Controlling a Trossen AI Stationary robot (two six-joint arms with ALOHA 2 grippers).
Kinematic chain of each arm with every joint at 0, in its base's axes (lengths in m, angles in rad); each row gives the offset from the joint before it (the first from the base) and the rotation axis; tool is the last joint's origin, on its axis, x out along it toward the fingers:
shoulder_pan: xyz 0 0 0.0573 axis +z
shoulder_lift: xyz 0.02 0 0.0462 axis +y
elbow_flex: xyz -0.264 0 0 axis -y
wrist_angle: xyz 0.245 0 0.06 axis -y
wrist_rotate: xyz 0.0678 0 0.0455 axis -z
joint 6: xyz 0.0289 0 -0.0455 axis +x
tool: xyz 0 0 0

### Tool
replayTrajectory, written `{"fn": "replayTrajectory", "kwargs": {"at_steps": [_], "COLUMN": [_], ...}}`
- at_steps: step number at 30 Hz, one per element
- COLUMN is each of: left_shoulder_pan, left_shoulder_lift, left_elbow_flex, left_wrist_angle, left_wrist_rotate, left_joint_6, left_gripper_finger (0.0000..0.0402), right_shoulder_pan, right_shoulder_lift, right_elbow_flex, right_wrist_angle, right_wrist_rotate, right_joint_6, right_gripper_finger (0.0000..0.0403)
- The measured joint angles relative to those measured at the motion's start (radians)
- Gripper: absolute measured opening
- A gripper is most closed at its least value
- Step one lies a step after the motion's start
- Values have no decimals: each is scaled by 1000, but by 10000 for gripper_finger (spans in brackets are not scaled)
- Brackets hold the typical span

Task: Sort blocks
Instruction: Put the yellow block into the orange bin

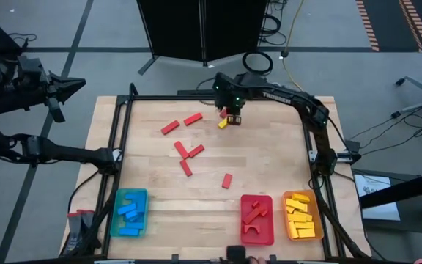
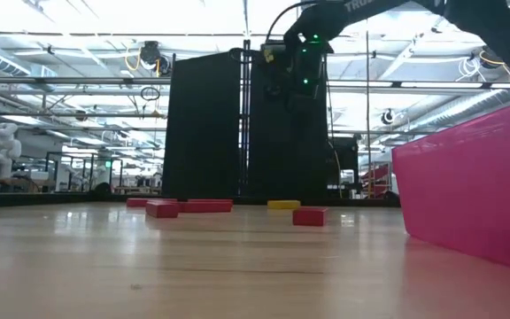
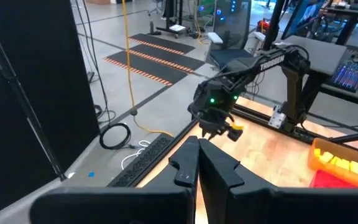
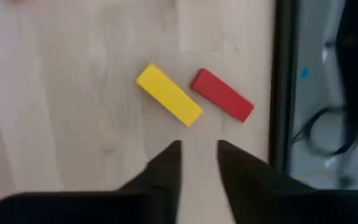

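Observation:
My right gripper is open and hovers over the table's far edge, clear of the wood. Just beyond its fingertips a yellow block and a red block lie flat, side by side and a little apart; the low view shows the yellow block on the table too. Several more red blocks lie flat around the table's middle. My left gripper is shut and waits off the table beyond its left edge.
Along the near edge stand a blue-green tray holding blue blocks, a red tray with red pieces, and an orange tray with yellow blocks. A black frame rims the table. The red tray's wall fills the low view's right.

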Motion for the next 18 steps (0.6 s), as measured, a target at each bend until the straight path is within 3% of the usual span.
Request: {"fn": "replayTrajectory", "kwargs": {"at_steps": [3, 9, 13, 18], "left_shoulder_pan": [0, 0, 0, 0], "left_shoulder_lift": [0, 0, 0, -1], "left_elbow_flex": [0, 0, 0, 0], "left_wrist_angle": [0, 0, 0, 0], "left_wrist_rotate": [0, 0, 0, 0], "left_joint_6": [0, -7, -8, -8], "left_gripper_finger": [16, 16, 16, 16], "right_shoulder_pan": [21, 64, 72, 63], "right_shoulder_lift": [34, 142, 179, 207], "right_elbow_flex": [3, 1, 1, 1], "right_wrist_angle": [18, 18, 113, 119], "right_wrist_rotate": [-1, 14, 18, 15], "right_joint_6": [-126, -210, -217, -216], "right_gripper_finger": [157, 263, 289, 283]}}
